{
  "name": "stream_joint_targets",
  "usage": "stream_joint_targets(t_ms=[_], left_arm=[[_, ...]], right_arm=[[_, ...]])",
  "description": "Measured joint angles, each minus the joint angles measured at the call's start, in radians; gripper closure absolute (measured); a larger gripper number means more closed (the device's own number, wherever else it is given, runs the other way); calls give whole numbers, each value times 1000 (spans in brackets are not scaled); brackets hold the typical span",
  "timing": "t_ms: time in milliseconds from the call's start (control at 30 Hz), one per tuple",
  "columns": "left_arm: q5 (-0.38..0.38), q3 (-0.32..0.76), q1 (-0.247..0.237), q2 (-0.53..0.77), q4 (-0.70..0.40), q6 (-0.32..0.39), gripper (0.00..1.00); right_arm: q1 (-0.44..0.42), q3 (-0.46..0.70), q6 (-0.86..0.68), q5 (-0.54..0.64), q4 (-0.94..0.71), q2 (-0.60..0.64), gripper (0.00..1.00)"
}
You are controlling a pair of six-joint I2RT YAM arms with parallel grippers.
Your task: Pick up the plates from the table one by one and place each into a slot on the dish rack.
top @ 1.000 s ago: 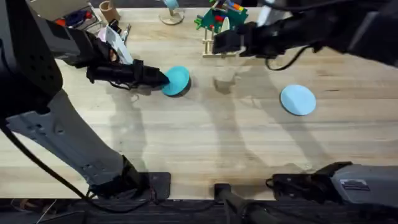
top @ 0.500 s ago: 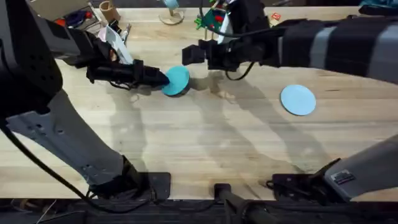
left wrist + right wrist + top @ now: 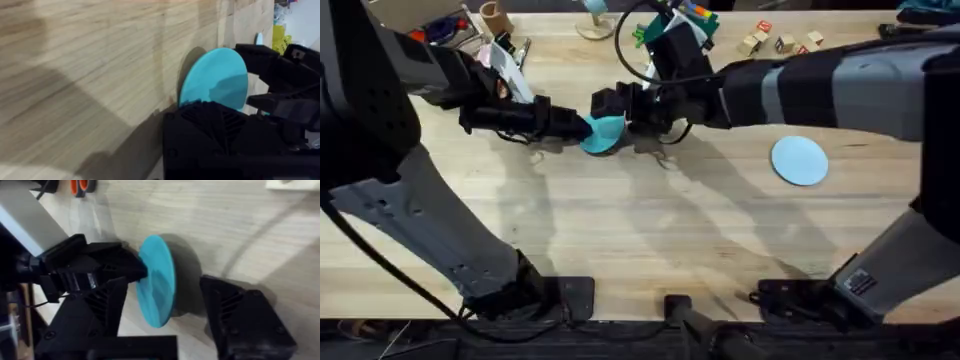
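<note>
Black fingers of my left gripper [image 3: 582,126] are clamped on the near edge of the bright cyan plate [image 3: 608,129], which I hold tilted up on its rim above the counter [image 3: 650,230]. In my left wrist view the same plate [image 3: 216,80] stands up just past my fingers, its shadow falling on the wood behind it. My right gripper [image 3: 617,108] has reached across the middle and its fingers stand apart, one on each side of that plate; in my right wrist view the plate [image 3: 157,280] sits edge-on in the gap between them, with my left gripper [image 3: 131,270] pinching it from the far side. The paler blue plate [image 3: 799,160] lies flat on the counter, well apart to the right. The wooden dish rack [image 3: 657,73] stands toward the far edge, partly hidden behind my right arm, just beside a green block of colourful toys [image 3: 672,22]
</note>
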Motion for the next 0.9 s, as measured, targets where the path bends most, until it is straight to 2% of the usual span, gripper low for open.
stream_joint_targets(t_ms=[67,200,267,300,333,433,900], left_arm=[[0,0,0,0,0,0,959],[0,0,0,0,0,0,959],[0,0,0,0,0,0,959],[1,0,0,0,1,0,959],[1,0,2,0,1,0,959],[3,0,3,0,4,-4,960],[5,0,4,0,4,-8,961]], right_arm=[[7,0,13,0,-1,2,236],[16,0,38,-1,1,4,517],[18,0,43,0,0,4,700],[18,0,47,6,-6,4,842],[16,0,53,4,-7,5,925],[11,2,69,-4,0,5,966],[11,2,75,-4,1,5,970]])
